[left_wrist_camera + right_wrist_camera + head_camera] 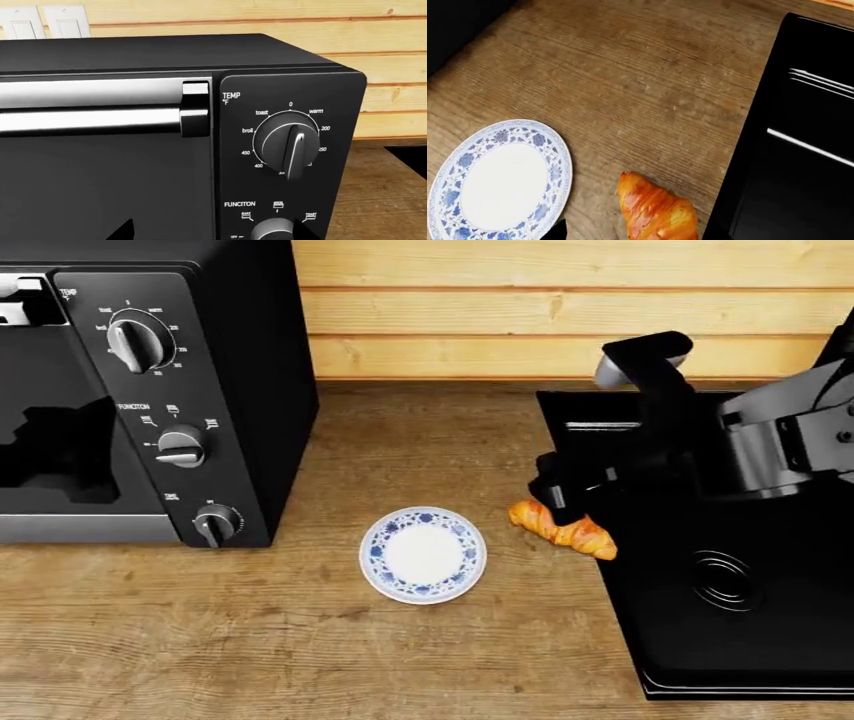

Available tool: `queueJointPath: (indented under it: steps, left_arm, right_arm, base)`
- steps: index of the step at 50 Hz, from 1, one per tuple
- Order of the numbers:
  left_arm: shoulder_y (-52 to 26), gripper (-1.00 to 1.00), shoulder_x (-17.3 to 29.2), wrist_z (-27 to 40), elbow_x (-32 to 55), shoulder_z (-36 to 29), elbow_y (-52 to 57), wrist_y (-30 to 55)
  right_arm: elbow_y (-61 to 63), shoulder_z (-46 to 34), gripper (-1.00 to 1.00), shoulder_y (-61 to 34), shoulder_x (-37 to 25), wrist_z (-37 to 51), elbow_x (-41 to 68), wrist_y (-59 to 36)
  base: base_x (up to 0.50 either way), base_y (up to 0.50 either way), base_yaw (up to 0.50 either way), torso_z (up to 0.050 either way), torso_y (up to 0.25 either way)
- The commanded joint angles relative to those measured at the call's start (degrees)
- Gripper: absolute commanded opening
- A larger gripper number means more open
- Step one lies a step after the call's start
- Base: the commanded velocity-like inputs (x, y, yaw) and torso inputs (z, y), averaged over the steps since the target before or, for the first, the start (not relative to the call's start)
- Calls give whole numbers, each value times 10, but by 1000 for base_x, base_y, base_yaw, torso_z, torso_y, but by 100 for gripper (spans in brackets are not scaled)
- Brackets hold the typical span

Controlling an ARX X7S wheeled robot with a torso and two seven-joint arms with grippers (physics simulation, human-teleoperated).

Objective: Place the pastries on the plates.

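Golden-brown and shiny, one croissant point(566, 529) lies on the wooden table point(441, 660). It sits right against the edge of a flat black cooktop point(727, 630), with one end partly over that edge. The small saucer with the blue flower rim point(423, 554) rests on the table near it, a little toward the black toaster oven point(147, 390). The saucer has nothing on it, so it looks ready for a pastry.

In the head view, the right arm reaches in over the cooktop. Its right end effector point(558, 490) hangs just above the end of the croissant farthest from the saucer. I think it is there because it means to pick the croissant up and carry it over to the saucer. I cannot tell how wide it is open, because the dark parts blend together. It does not seem to hold anything, since the croissant lies flat on the table.

The right wrist view looks down on the croissant and the saucer side by side, apart and not touching.

The left wrist view shows mainly the front of the toaster oven, with its silver handle point(93, 107) and its temperature knob point(290, 145). The left end effector shows just its fingertips at the bottom of that view, so I cannot say how it stands.

Only one croissant and one plate show. The second pastry and the big white plate are out of sight.
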State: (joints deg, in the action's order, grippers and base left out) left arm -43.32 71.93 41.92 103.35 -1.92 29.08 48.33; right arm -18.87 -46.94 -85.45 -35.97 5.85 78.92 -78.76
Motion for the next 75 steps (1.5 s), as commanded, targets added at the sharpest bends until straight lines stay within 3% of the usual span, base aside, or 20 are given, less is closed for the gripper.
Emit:
queueJointPath:
  steps: [1,11,33,53,54,75]
  left_arm:
    - [9,100,-1,7,1,8,4,-6]
    - [15,100,0,-2,-4,12,1,-4]
    - [74,100,5,-13,-24,47,2,-15]
    - [100,100,3,-15,-30,67,2,-19]
    - [99,100,3,-14,-29,65,2,-18]
    - [113,100,11,-17,-20,92,3,-17]
  right_arm:
    - [-26,-43,100,-4,2,-45,-50,21]
    - [-29,-75,100,-20,5,-75,-87,35]
    - [-98,-99,100,52,18,-135,-124,121]
    - [-74,-95,100,65,16,-145,-97,107]
    - [-72,-93,-100,65,15,-141,-97,108]
    - [2,-73,-100,-8,22,-121,-94,110]
  base:
    - [0,0,0,0,0]
    - [0,0,0,0,0]
    - [0,0,0,0,0]
    - [0,0,0,0,0]
    - [0,0,0,0,0]
    - [0,0,0,0,0]
